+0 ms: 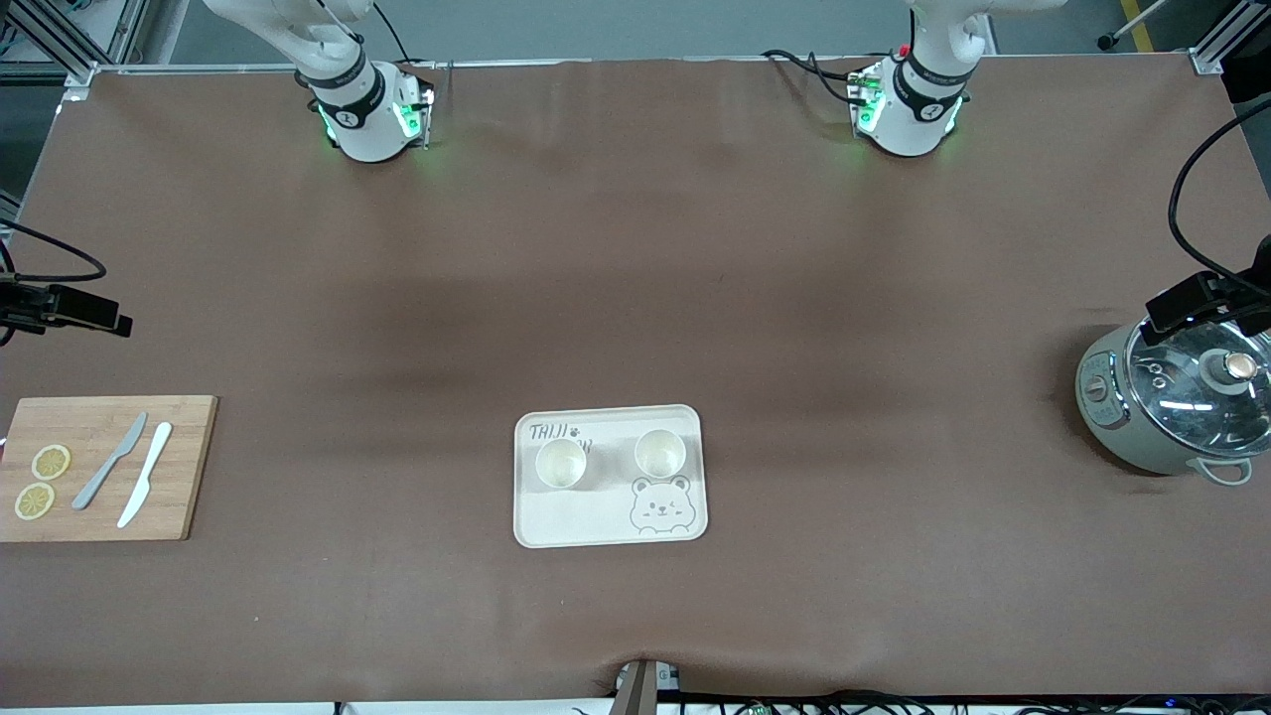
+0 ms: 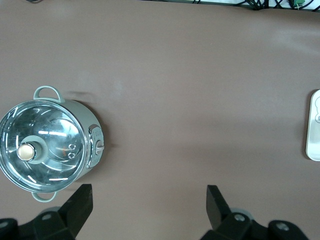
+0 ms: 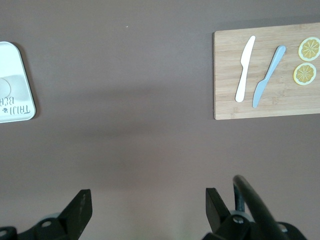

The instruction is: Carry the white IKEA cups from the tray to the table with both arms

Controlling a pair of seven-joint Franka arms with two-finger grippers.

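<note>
The left gripper (image 2: 149, 202) hangs with jaws apart over bare brown surface (image 2: 200, 100), the pot (image 2: 47, 145) just beside one jaw. The right gripper (image 3: 149, 205) hangs likewise, jaws apart, over bare surface between the tray (image 3: 15, 82) and the board (image 3: 265, 75). Well apart from both, two cups (image 1: 561, 463) (image 1: 659, 453) stand upright side by side on the tray.

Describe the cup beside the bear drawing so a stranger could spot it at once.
Find the pale tray in the middle of the brown table. Two white cups stand upright on it, side by side. Take the cup toward the left arm's end, just above the bear face, not the cup under the lettering.
</note>
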